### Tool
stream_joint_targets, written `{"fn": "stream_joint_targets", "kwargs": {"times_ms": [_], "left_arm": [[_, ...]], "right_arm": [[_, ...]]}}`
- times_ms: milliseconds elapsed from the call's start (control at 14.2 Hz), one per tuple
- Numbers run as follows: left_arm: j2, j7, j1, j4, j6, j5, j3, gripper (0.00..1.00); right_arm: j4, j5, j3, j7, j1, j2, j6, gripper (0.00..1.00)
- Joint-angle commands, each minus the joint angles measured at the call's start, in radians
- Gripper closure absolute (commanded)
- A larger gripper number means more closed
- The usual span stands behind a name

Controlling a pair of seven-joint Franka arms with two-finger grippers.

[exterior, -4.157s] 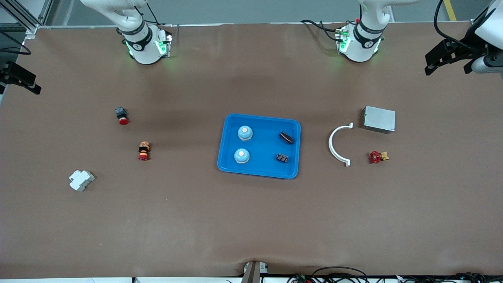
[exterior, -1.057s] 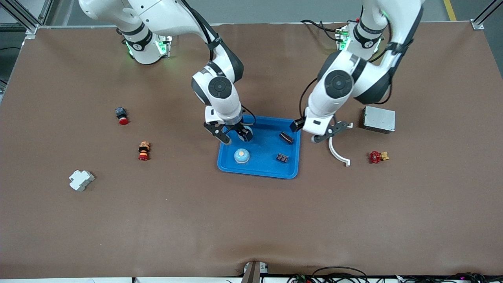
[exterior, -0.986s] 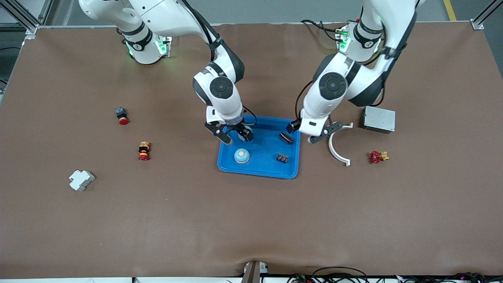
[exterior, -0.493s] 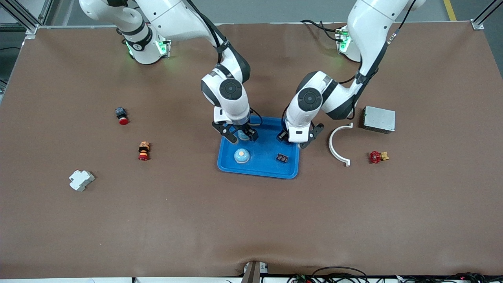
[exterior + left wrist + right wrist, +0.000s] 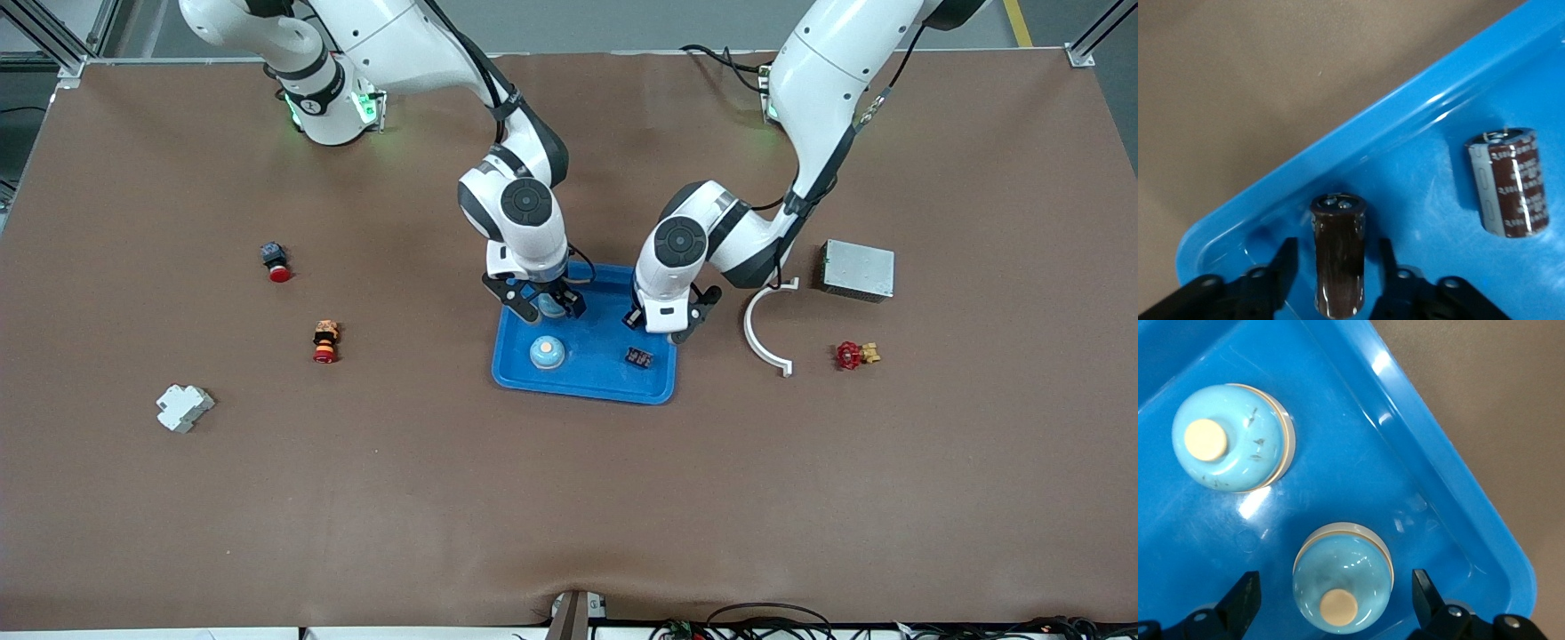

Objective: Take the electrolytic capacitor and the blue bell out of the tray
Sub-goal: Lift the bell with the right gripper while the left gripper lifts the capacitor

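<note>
Grasp stage: capacitor and bell straddled, neither one gripped yet

The left gripper [image 5: 1336, 248] is lowered into the tray [image 5: 591, 369] with its fingers apart on either side of the electrolytic capacitor [image 5: 1338, 267], which lies in the corner toward the left arm's end; gaps are seen on both sides. The right gripper [image 5: 1335, 579] is held wide open around the blue bell [image 5: 1342, 585] (the one farther from the front camera than the second bell [image 5: 547, 353]). Both wrists are pointed straight down. Next, it is judged, the fingers must be brought shut squarely before any lift is made
</note>
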Motion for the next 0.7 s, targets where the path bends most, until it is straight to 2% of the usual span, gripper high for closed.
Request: {"fn": "stream_joint_targets", "kwargs": {"times_ms": [0, 70, 141, 211, 282, 634], "left_arm": [[0.009, -0.025, -0.011, 0.015, 0.003, 0.035, 0.014, 0.84], [0.005, -0.027, -0.004, 0.018, 0.003, 0.035, 0.012, 1.00], [0.004, -0.028, 0.001, 0.029, -0.002, 0.029, 0.014, 1.00], [0.001, -0.030, 0.002, 0.044, -0.011, 0.024, 0.014, 1.00], [-0.002, -0.036, 0.004, 0.050, -0.025, 0.024, 0.014, 1.00], [-0.099, -0.025, 0.047, 0.124, -0.261, 0.027, 0.011, 1.00]], "right_arm": [[0.025, -0.022, -0.015, 0.030, 0.023, 0.019, -0.007, 0.17], [0.025, -0.029, -0.015, 0.030, 0.023, 0.020, -0.005, 0.45], [0.025, -0.033, -0.013, 0.030, 0.024, 0.020, -0.005, 0.74], [0.025, -0.032, -0.013, 0.031, 0.024, 0.020, -0.005, 0.95], [0.025, -0.032, -0.013, 0.036, 0.024, 0.025, -0.005, 1.00], [0.072, -0.029, -0.013, 0.036, 0.005, 0.014, -0.065, 1.00]]}}
